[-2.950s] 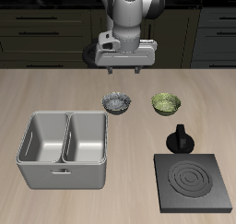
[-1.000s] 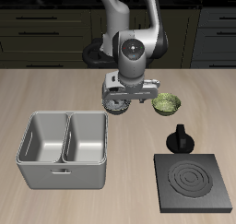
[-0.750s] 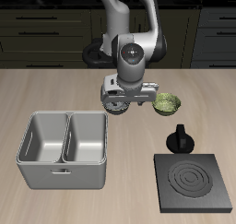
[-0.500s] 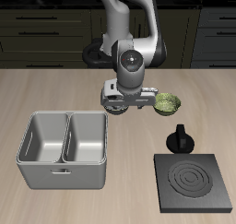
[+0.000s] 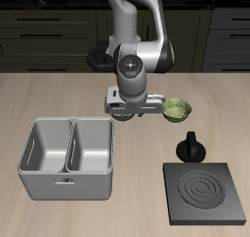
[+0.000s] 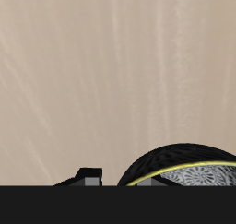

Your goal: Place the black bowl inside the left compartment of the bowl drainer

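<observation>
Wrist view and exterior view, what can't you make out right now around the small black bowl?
- Small round black bowl: wrist view's frame edge and a dark band cut most of it off; in the exterior view the arm's head covers it.
- Two-finger gripper: whether it is open or shut; its own body hides the fingers.
- Large grey metal bowl drainer: bin floors partly hidden by its walls, exterior view.
</observation>
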Tool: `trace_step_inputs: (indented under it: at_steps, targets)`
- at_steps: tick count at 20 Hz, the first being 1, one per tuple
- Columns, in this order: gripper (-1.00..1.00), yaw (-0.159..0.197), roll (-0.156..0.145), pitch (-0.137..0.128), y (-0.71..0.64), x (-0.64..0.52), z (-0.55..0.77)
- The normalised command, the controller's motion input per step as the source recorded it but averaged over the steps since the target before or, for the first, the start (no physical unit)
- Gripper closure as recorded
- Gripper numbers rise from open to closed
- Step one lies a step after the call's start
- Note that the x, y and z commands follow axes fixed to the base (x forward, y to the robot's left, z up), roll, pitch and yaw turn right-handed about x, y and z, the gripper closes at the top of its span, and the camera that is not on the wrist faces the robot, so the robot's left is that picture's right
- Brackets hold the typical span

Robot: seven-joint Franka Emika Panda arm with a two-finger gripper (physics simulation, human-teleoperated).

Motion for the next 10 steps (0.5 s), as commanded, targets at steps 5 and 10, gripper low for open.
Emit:
trace_step_inputs:
  at_steps: [5,10]
  targets:
    - [1.00,-0.006,0.005,-0.013,0.00,-0.03,0.07]
    - [1.00,0.012,-0.007,-0.045,-0.03,-0.04,0.18]
